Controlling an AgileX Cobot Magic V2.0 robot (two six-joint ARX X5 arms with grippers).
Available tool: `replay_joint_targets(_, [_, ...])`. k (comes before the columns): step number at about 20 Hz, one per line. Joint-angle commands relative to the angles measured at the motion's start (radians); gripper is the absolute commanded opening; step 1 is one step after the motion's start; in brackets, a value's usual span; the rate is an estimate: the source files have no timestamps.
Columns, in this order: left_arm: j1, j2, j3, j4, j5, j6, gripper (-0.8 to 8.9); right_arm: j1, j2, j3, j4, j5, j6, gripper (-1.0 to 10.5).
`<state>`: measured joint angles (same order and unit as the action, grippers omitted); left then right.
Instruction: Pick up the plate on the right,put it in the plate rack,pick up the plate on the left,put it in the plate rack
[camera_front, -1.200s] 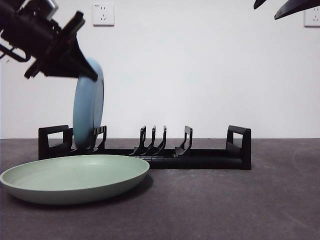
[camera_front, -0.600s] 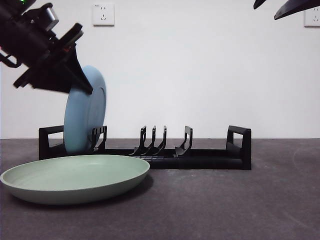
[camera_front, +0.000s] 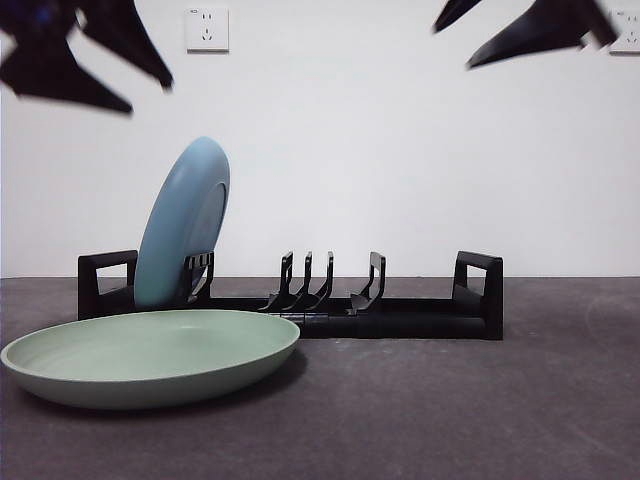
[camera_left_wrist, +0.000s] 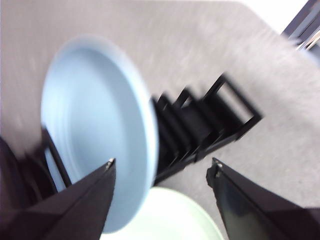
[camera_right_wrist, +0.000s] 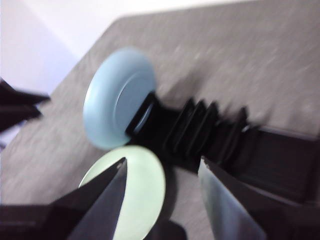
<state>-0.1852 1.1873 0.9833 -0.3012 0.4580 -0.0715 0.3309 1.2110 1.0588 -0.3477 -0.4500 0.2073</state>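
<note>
The light blue plate (camera_front: 180, 225) stands on edge in the left end of the black plate rack (camera_front: 400, 318), leaning right against a prong. Nothing holds it. My left gripper (camera_front: 147, 95) hangs open above and to the left of it, blurred. Its wrist view shows the blue plate (camera_left_wrist: 95, 125) beyond the spread jaws, apart from them, with the rack (camera_left_wrist: 210, 120) behind. The pale green plate (camera_front: 150, 350) lies flat on the table in front of the rack's left end. My right gripper (camera_front: 453, 47) is open and empty, high at the upper right, looking down on the rack (camera_right_wrist: 220, 135).
The rack's middle prongs (camera_front: 305, 285) and its right half hold nothing. A blocky handle (camera_front: 478, 280) closes the right end. The dark table (camera_front: 480, 410) stretches right of the green plate. A white wall with sockets (camera_front: 206, 28) is behind.
My left gripper has let go of the blue plate and risen up and away to the left. The plate now leans right in the rack. My right gripper has come further into view.
</note>
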Motion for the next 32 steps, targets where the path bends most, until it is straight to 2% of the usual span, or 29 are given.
replay_joint_targets(1, [-0.006, -0.09, -0.006, -0.018, -0.013, 0.055, 3.17, 0.047, 0.053, 0.001, 0.001, -0.005, 0.009, 2.4])
replay_joint_targets(6, [-0.035, -0.251, -0.006, -0.06, -0.098, 0.112, 3.17, 0.13, 0.17, 0.001, 0.011, -0.004, 0.01, 2.4])
replay_joint_targets(12, [-0.127, -0.448, 0.014, -0.211, -0.351, 0.218, 3.15, 0.23, 0.399, 0.002, 0.087, 0.007, 0.041, 2.4])
replay_joint_targets(17, [-0.2, -0.48, 0.068, -0.336, -0.481, 0.261, 3.15, 0.242, 0.555, 0.014, 0.117, 0.003, 0.064, 2.4])
replay_joint_targets(20, [-0.23, -0.48, 0.071, -0.34, -0.486, 0.264, 3.15, 0.246, 0.624, 0.033, 0.134, -0.026, 0.07, 2.4])
replay_joint_targets(25, [-0.253, -0.471, 0.071, -0.34, -0.489, 0.263, 3.15, 0.258, 0.678, 0.042, 0.162, -0.024, 0.114, 2.4])
replay_joint_targets(27, [-0.254, -0.47, 0.071, -0.344, -0.493, 0.264, 3.15, 0.261, 0.695, 0.042, 0.163, -0.024, 0.116, 1.8])
replay_joint_targets(30, [-0.255, -0.47, 0.071, -0.345, -0.494, 0.263, 3.15, 0.273, 0.715, 0.042, 0.167, -0.024, 0.14, 1.6])
replay_joint_targets(32, [-0.255, -0.47, 0.071, -0.349, -0.506, 0.263, 3.14, 0.28, 0.716, 0.042, 0.167, -0.022, 0.14, 0.5])
